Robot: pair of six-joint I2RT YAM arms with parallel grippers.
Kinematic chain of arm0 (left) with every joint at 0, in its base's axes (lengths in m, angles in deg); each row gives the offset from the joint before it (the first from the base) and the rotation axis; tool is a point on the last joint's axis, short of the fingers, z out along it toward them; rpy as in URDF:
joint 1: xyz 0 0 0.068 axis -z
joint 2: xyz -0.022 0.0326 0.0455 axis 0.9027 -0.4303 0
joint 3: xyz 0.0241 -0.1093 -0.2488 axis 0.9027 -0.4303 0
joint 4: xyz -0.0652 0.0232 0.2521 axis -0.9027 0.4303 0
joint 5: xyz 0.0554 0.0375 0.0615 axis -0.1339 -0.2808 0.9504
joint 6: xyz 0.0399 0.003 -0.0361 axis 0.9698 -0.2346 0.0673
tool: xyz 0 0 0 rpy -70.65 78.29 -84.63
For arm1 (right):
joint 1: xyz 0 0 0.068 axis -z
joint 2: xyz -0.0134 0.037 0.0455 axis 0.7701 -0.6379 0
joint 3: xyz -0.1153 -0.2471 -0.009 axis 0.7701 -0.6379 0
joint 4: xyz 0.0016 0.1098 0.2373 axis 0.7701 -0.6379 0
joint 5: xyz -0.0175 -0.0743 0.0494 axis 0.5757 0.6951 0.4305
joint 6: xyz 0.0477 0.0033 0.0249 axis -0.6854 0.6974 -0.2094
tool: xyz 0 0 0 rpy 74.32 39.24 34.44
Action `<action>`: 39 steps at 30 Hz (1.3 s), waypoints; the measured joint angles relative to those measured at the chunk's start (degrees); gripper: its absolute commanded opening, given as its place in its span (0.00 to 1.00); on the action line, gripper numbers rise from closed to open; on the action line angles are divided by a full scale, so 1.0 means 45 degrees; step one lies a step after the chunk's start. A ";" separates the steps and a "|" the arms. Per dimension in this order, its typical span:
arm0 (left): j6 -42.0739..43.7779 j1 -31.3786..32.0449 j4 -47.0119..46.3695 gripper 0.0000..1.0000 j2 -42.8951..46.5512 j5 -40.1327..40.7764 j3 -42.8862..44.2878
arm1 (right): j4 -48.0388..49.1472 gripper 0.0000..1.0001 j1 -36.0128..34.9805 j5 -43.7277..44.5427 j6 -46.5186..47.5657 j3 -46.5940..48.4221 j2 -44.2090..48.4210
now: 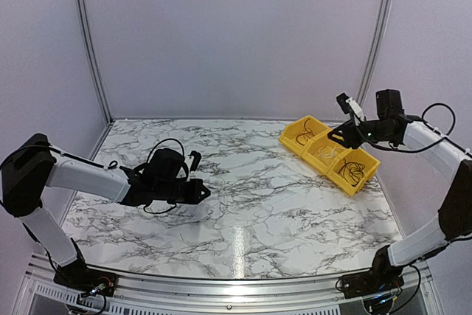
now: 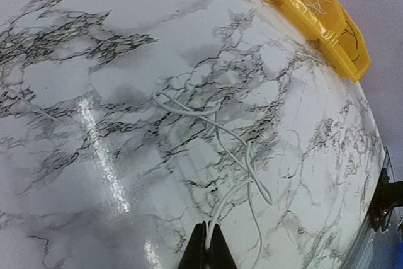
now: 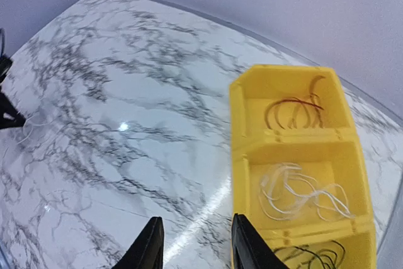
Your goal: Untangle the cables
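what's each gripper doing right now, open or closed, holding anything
Left gripper: closed on a thin white cable.
Right gripper: open, holding nothing, by the yellow plastic bin.

I can read no writing, number or brand mark in any of my three views: the yellow bins [image 3: 238,124] carry no legible label, the marble-patterned table [image 1: 243,204] shows only its veining, and the left arm [image 1: 77,176] and right arm [image 1: 431,142] show no lettering I can make out (the small fittings at their bases are too tiny to tell).
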 measured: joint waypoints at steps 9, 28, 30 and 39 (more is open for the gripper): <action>0.0019 0.0039 -0.0685 0.00 0.0039 -0.1909 0.0821 | -0.0627 0.50 -0.4983 -0.2497 0.1715 0.0724 -0.1297; 0.0083 0.0291 -0.1107 0.00 0.0029 -0.2895 0.1166 | -0.0350 0.48 -0.7854 -0.3254 0.1103 0.4391 -0.6577; 0.0083 0.0311 -0.1117 0.00 0.0029 -0.2929 0.1166 | -0.0364 0.42 -0.8058 -0.3206 0.1146 0.4571 -0.6849; 0.0194 0.0335 -0.1166 0.00 0.0083 -0.2968 0.1161 | -0.0306 0.36 -0.8228 -0.2429 0.0884 0.4979 -0.7684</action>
